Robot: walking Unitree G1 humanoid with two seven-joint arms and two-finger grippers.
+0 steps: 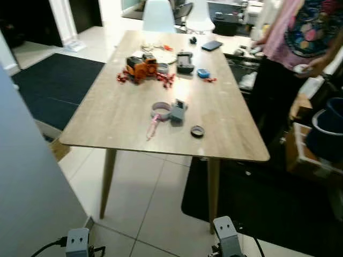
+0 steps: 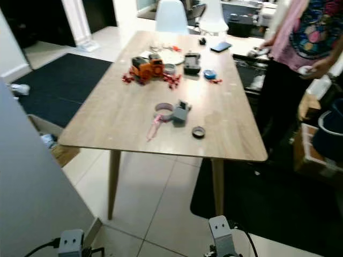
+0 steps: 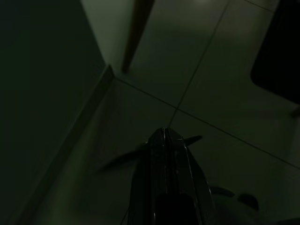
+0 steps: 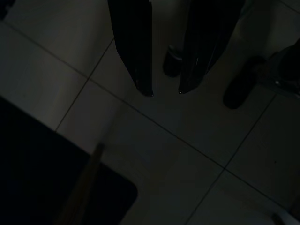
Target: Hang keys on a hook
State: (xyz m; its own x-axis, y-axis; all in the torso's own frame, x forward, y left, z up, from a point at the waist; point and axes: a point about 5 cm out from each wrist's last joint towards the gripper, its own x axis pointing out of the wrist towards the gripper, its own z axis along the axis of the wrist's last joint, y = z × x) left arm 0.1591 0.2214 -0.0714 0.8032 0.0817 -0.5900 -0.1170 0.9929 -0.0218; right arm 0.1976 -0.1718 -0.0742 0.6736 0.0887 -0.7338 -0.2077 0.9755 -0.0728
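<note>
On the near half of a light wooden table (image 1: 123, 115) lies a pink strap (image 1: 154, 126), running from a pinkish ring (image 1: 160, 110). A small grey object (image 1: 178, 111) sits beside the ring; I cannot tell whether these are the keys. Both arms hang low in front of the table, their wrists at the lower edge of the left eye view. In the dark left wrist view, my left gripper (image 3: 164, 133) points at the tiled floor with its fingers pressed together. My right gripper (image 4: 165, 91) hangs over the tiles with a gap between its fingers, holding nothing.
A person in a pink shirt (image 1: 300, 32) stands at the table's right side. An orange gadget (image 1: 140, 67), a black ring (image 1: 198, 131) and a phone (image 1: 211, 45) lie on the table. A grey panel (image 1: 27, 187) rises close on my left. Dark rugs flank the table.
</note>
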